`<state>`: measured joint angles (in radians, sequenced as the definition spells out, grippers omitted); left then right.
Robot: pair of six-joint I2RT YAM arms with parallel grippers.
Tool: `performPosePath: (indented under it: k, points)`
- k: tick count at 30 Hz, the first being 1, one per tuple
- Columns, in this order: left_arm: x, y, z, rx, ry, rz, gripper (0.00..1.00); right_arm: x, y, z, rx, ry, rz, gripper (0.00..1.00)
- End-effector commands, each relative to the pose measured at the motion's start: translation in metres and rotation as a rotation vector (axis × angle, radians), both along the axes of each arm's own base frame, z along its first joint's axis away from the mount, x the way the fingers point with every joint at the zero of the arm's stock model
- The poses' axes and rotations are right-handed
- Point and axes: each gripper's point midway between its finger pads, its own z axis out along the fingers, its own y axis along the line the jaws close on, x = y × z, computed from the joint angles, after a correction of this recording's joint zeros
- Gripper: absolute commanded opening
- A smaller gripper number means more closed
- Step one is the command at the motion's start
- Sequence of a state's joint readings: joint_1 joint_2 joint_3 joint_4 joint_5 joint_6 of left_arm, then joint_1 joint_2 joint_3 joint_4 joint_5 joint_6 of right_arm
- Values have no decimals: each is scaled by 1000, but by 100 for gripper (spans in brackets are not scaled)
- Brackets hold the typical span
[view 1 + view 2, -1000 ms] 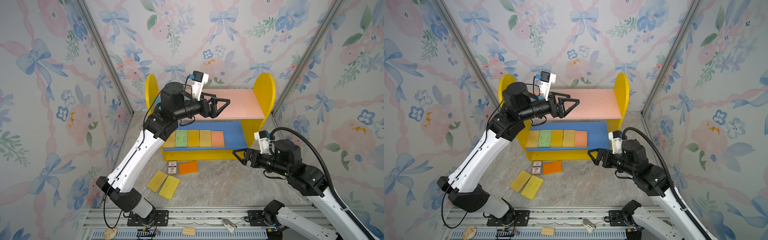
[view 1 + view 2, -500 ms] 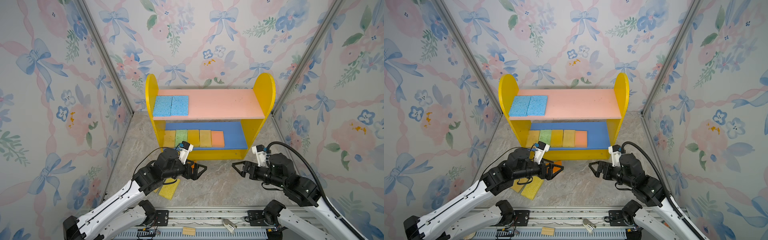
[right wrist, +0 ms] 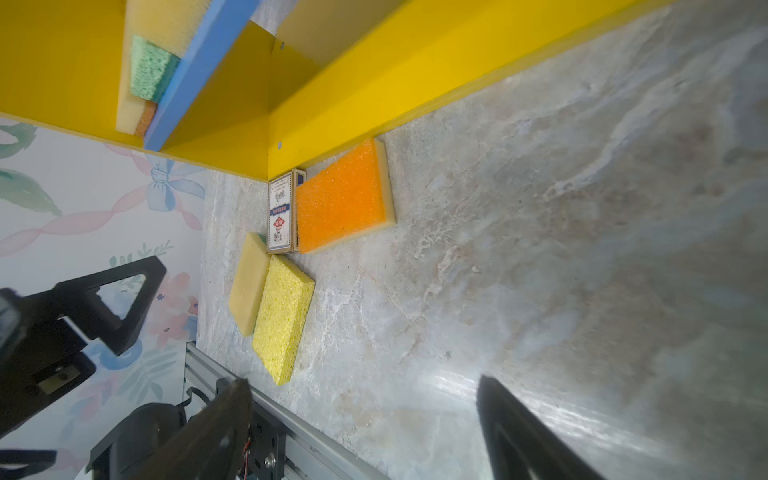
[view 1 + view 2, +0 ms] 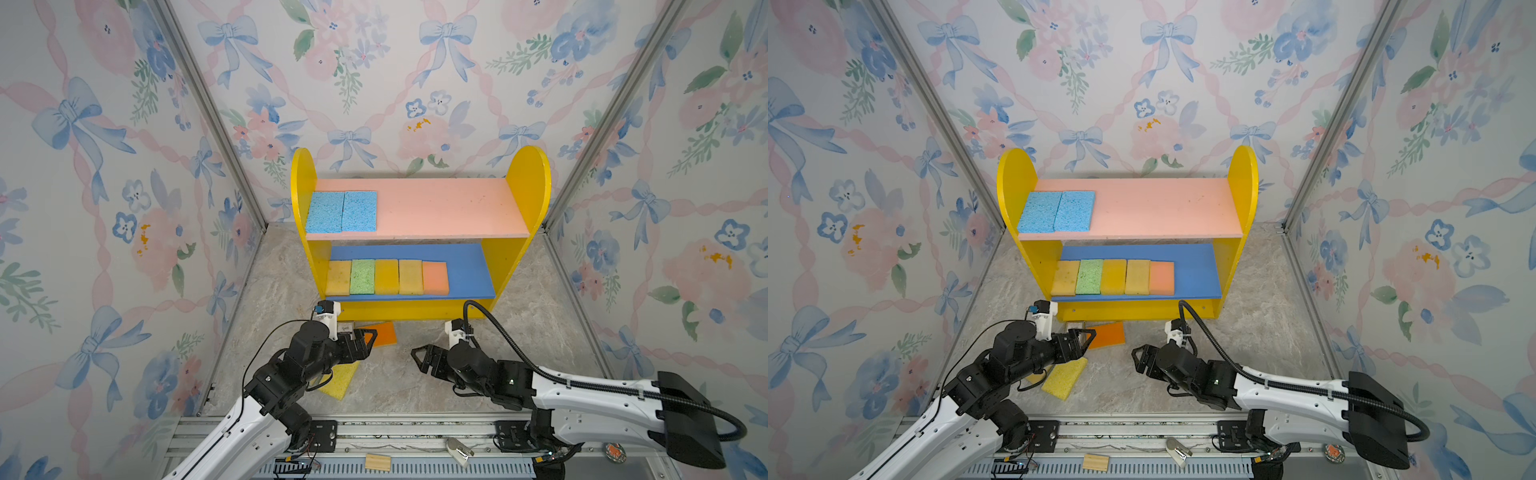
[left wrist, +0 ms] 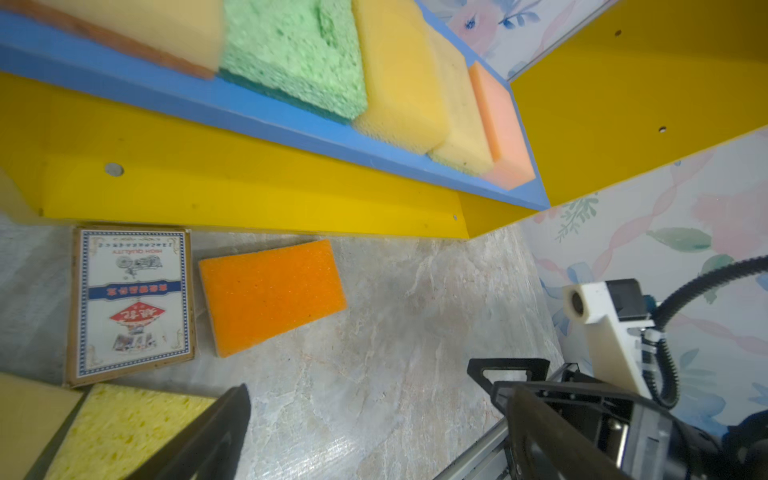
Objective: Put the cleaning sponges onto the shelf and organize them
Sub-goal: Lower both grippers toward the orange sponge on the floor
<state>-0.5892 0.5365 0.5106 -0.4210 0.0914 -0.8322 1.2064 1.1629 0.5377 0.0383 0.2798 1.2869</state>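
Observation:
The shelf (image 4: 528, 187) stands at the back. Two blue cleaning sponges (image 4: 340, 212) lie side by side at the left end of its pink upper board. Several more (image 4: 386, 276) form a row on the blue lower board. On the floor in front lie an orange sponge (image 4: 384, 333) (image 5: 272, 295), a yellow one (image 4: 1065, 378) (image 3: 284, 316) and a mustard one (image 3: 247, 286), which my left arm partly hides in both top views. My left gripper (image 4: 365, 340) (image 5: 376, 399) hovers open just left of the orange sponge. My right gripper (image 4: 419, 357) (image 3: 363, 384) is open and empty over bare floor to its right.
A small printed card box (image 5: 131, 301) lies against the shelf's base beside the orange sponge. Floral walls close in on three sides. A metal rail (image 4: 415, 432) runs along the front edge, in front of both grippers.
My left arm has come down from the upper board to the floor by the orange sponge, uncovering the two blue sponges. My right gripper has dropped lower and shifted slightly left.

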Motion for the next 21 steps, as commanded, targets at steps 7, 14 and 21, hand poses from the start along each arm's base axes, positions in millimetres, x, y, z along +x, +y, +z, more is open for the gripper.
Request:
performPosePath:
  k: [7,14,21]
  points:
    - [-7,7,-13,-1,44,6,98,28,80,-15,312,123,-173,75]
    - [-9,6,-10,-10,36,-10,98,35,110,-67,369,275,-239,69]
    - [-7,9,-5,-14,18,2,98,41,112,-95,287,344,-324,63]
